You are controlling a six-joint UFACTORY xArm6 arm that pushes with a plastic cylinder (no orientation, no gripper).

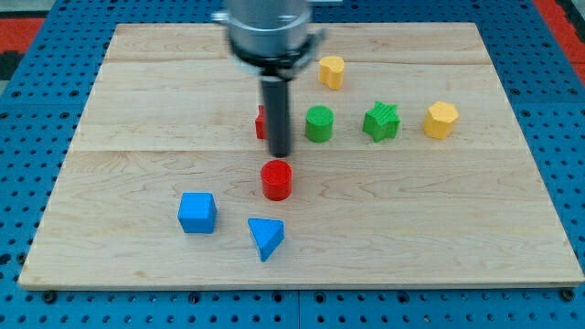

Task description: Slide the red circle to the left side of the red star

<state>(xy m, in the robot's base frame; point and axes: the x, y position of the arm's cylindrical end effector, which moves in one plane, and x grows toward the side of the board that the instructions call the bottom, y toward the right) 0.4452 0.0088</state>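
Note:
The red circle is a short red cylinder near the middle of the wooden board. The red star sits above it and is mostly hidden behind my dark rod; only its left edge shows. My tip is just above the red circle, a small gap away, and right in front of the red star. The red circle lies below the star and slightly to its right.
A green cylinder, a green star and a yellow hexagon form a row to the right of the red star. Another yellow block sits above them. A blue cube and a blue triangle lie at the lower left.

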